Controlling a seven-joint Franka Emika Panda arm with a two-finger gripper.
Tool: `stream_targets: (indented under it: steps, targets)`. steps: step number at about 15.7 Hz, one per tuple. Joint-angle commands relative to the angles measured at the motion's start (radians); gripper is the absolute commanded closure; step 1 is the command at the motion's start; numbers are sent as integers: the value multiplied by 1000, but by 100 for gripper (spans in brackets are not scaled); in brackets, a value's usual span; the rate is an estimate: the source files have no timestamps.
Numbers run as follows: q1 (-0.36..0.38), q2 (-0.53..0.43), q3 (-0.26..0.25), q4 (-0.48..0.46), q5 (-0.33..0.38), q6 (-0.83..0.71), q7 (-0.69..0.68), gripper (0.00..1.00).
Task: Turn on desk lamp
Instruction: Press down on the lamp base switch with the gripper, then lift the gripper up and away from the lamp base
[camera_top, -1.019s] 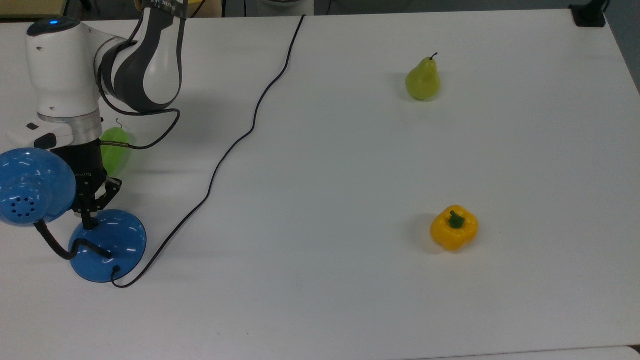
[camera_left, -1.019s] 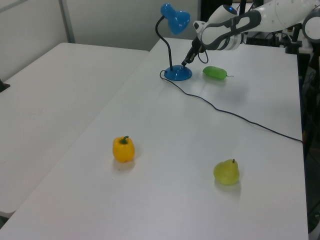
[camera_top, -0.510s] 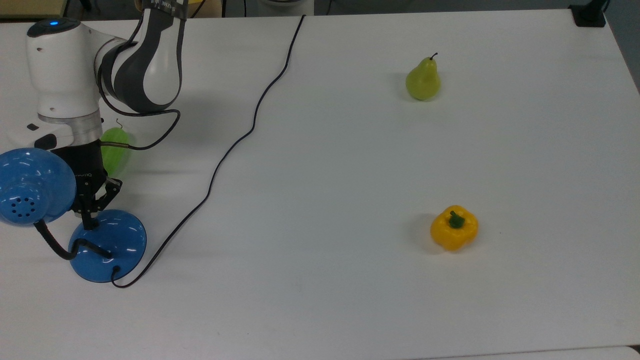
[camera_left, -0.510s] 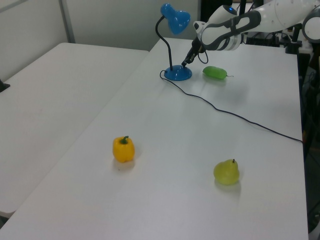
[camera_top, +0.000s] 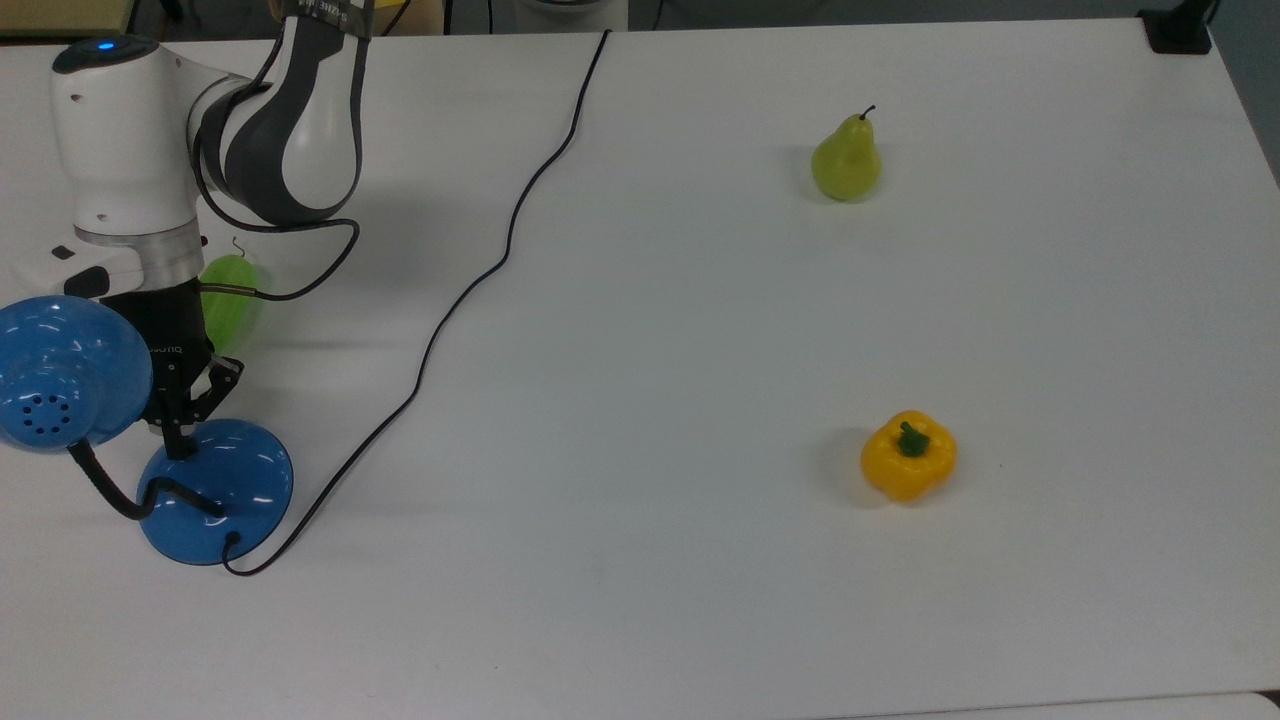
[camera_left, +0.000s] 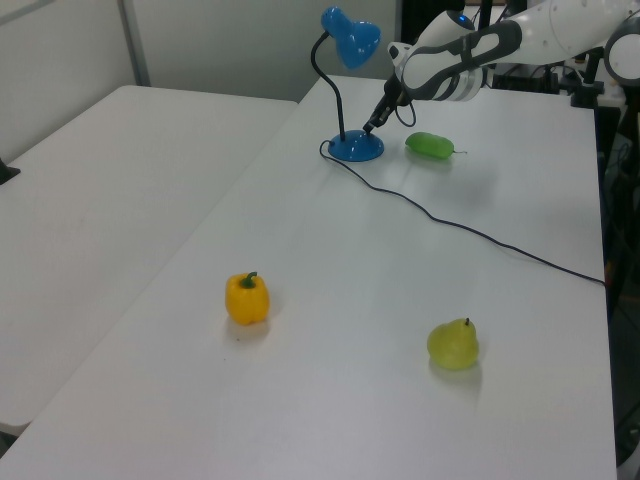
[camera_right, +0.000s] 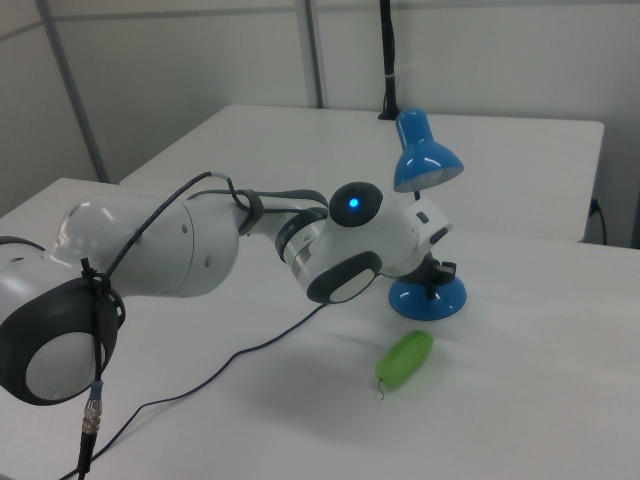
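Pressing down on the desk lamp (camera_top: 215, 490), the gripper (camera_top: 180, 445) has its fingers squeezed together, tip touching the domed blue base directly under it. The lamp's shade sits just beside the gripper on the top view's left; a green vegetable (camera_top: 228, 298) lies close behind it. The cord (camera_top: 470, 290) trails away.

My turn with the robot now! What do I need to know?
Gripper: fingers together, tip down on the top of the lamp's base, where the switch should be.
Lamp: at the top view's left edge, shade beside the arm, cord trailing across the table.
Done: reached the base.
Left: no glow seen from the shade, so press the switch, check for light, then lift away.
Nearby: green fruit behind the base; pear and pepper far off.
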Motion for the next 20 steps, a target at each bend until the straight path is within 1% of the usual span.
stream_targets:
  steps: [1, 7, 14, 17, 20]
  targets:
    - [-1, 19, 4, -37, 38, 24, 19, 100]
    - [-1, 19, 4, -67, 52, 26, 37, 100]
    - [3, 17, 4, -105, 51, 49, 132, 100]
    - [6, 17, 4, -127, 51, 55, 149, 100]
    - [6, -10, 4, -127, 51, 55, 180, 100]
